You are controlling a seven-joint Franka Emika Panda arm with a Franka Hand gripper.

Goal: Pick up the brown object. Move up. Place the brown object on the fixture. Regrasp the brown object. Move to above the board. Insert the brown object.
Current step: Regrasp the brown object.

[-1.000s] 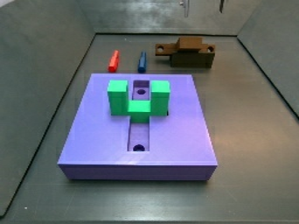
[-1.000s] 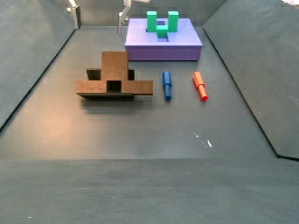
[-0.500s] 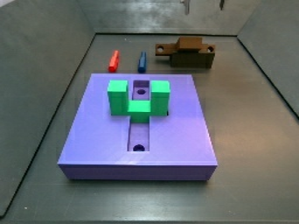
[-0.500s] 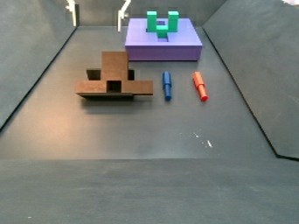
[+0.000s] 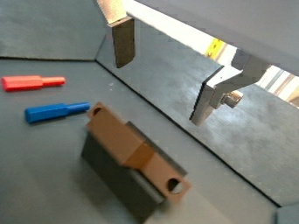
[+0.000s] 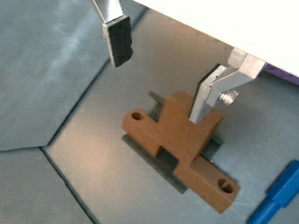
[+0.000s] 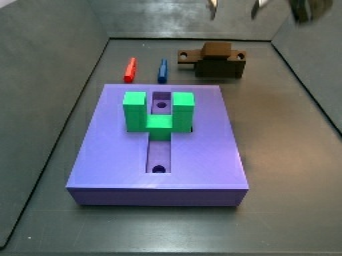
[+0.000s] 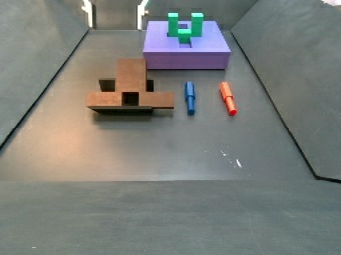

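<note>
Empty gripper [image 6: 163, 74] hovers, apparently high, above brown object [image 6: 177, 145] beside blue peg [image 6: 275, 194].

The hand [image 6: 163, 77] hangs high above the brown object [image 6: 180, 147], its plates spread wide with nothing between them, so the drop straight down is free. The brown object lies across the fixture [image 8: 128, 101]. To one side lie the blue peg [image 8: 190, 96] and red peg [image 8: 228, 97], apart from the fixture; beyond them stands the board [image 8: 186, 50].
</note>
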